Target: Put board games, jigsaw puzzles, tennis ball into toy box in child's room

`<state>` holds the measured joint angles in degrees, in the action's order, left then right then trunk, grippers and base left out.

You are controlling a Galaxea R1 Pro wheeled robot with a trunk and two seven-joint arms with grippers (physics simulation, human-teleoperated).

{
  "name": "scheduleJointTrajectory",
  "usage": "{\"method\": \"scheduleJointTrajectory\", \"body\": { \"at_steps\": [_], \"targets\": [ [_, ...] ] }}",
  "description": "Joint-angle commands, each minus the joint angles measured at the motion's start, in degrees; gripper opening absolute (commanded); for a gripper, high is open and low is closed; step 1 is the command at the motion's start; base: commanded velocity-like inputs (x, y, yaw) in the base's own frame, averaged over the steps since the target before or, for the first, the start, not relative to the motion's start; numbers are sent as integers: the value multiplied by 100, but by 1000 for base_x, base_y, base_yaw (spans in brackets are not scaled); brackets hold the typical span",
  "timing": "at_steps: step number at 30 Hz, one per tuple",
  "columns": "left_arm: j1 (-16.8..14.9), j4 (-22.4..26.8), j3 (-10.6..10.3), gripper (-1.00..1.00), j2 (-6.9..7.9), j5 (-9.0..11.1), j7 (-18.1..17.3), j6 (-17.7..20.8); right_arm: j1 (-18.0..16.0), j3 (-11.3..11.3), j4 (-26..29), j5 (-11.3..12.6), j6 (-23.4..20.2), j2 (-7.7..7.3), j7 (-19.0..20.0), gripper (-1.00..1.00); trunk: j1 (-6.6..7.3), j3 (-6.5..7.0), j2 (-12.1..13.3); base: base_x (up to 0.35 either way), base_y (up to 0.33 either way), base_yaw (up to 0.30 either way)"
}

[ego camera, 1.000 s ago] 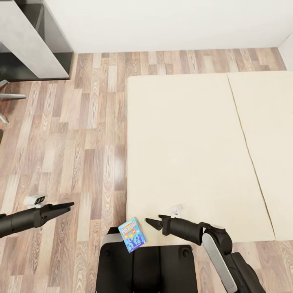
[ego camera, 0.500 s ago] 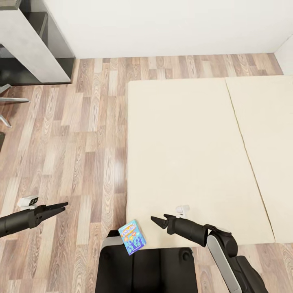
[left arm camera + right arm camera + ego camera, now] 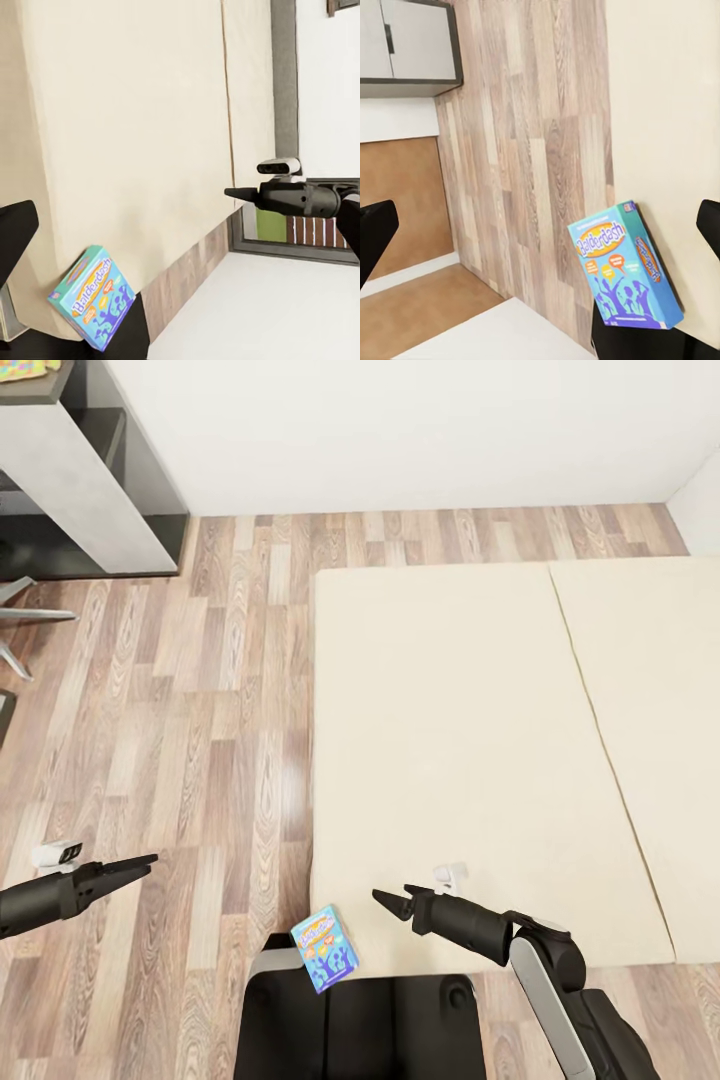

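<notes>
We see the small blue board game [image 3: 325, 954], a flat printed carton labelled "Balderdash", propped at a tilt at the near-left corner of the bed [image 3: 450, 740], leaning against our dark base [image 3: 360, 1020]; we judge it sits there because it hangs half off the mattress edge. The bed is a broad, smooth cream surface split by one seam, with wood plank floor [image 3: 190, 720] to its left. Our right gripper [image 3: 390, 903] hovers just right of the box with its dark tapered fingers wide apart and empty, so it reads as open. Our left gripper [image 3: 135, 865] hangs over the floor, well apart from the box, fingers likewise spread wide and empty. The pale grey worktop [image 3: 60, 470] stands far left, a patch of bright jigsaw puzzle [image 3: 22, 368] showing on its top.
</notes>
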<state>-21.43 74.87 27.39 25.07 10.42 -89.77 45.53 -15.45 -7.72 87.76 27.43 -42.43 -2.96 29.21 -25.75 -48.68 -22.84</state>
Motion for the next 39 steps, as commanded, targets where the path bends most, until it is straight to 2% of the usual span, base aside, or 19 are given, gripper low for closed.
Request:
{"method": "scheduleJointTrajectory", "body": {
  "at_steps": [1,39],
  "targets": [
    [-1,1,1,100,1,-5,-23,61,-2,-2,4,17,-29,-3,-2,100,-4,4,-8,0,0,0],
    [-1,-8,3,100,12,-5,-23,31,-2,-6,5,15,-28,-3,-99,100,-4,363,-8,0,0,0]
  ]
}}
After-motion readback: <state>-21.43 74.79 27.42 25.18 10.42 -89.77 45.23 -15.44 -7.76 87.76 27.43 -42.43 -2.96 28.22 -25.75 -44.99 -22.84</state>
